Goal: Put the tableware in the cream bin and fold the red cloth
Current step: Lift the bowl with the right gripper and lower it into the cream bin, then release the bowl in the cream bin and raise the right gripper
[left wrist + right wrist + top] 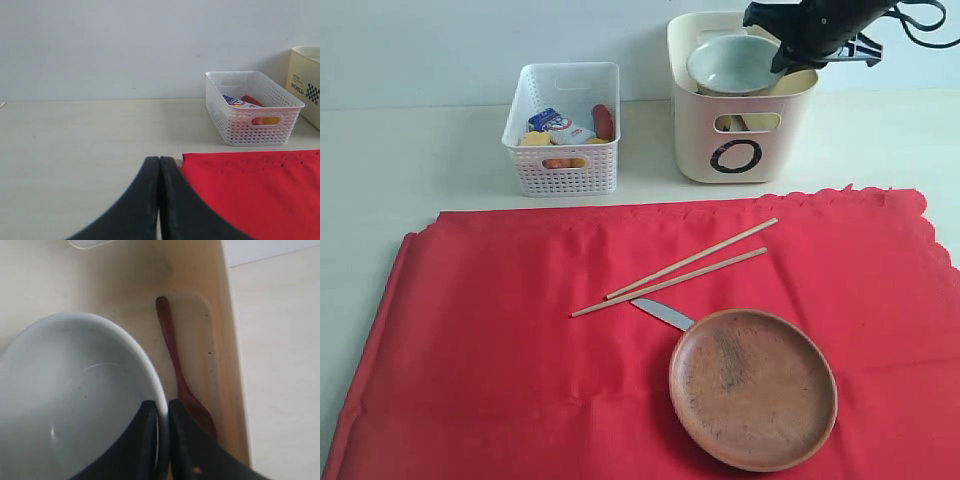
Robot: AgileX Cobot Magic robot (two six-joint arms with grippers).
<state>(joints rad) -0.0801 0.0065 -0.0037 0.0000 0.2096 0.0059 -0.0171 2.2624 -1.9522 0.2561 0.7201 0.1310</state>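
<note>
Fingers (pixel 192 450) of my right gripper (pixel 162 406) pinch the rim of the pale bowl (pixel 75 400) at the mouth of the cream bin (pixel 740 150).
My left gripper (pixel 159 161) is closed on nothing, held well above the table. Two chopsticks (pixel 685 268) and the brown clay plate (pixel 752 388) lie on the spread cloth, apart from the bin. A dark wooden spoon (pixel 175 365) lies inside the bin.

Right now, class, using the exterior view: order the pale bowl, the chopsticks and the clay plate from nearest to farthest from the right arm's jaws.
1. The pale bowl: rim clamped in the jaws, at the top of the cream bin, far right.
2. The chopsticks: middle of the red cloth.
3. The clay plate: near edge, right of centre.
</note>
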